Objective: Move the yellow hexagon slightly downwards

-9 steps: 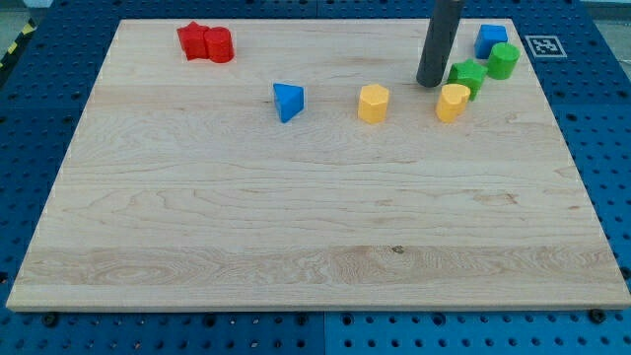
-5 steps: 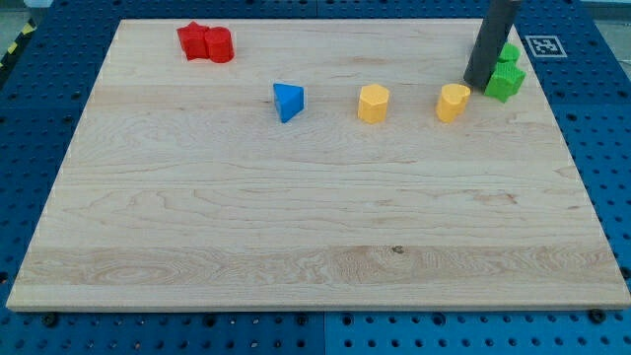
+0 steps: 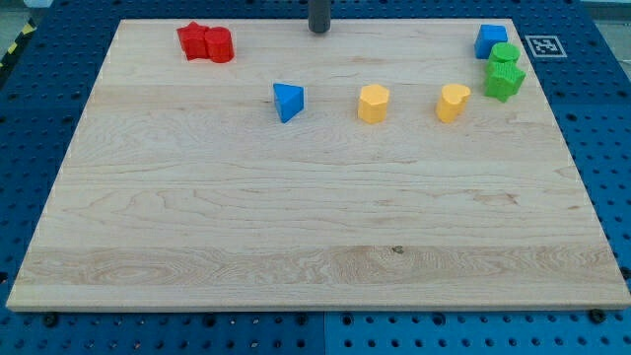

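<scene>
The yellow hexagon (image 3: 374,103) sits on the wooden board (image 3: 296,217), in its upper middle. My tip (image 3: 318,31) is at the board's top edge, above and to the left of the hexagon and well apart from it. It touches no block. A second yellow block (image 3: 453,102), of rounded shape, lies to the hexagon's right. A blue triangle (image 3: 288,102) lies to its left.
Two red blocks (image 3: 205,42) sit together at the top left. A blue block (image 3: 490,40), a green cylinder (image 3: 505,54) and a green star-like block (image 3: 504,81) cluster at the top right. A marker tag (image 3: 544,45) lies just off the board's top right corner.
My tip pushed the green star rightwards against the other green block, then swept left along the top to the board's top edge. The yellow blocks have not moved.
</scene>
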Motion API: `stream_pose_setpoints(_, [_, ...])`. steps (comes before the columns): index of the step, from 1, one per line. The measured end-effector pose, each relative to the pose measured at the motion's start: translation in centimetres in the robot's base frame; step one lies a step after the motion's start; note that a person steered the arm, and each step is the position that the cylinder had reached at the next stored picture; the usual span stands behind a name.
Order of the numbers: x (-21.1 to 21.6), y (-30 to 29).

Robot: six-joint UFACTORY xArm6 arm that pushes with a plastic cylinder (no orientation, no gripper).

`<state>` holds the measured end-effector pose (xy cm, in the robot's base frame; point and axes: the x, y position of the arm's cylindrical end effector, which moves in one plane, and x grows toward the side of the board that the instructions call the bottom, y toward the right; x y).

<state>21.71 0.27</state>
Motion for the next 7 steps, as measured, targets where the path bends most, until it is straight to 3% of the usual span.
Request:
stream_pose_setpoints(4, [12.6,7.1])
stream_pose_setpoints(7, [15.7,11.8])
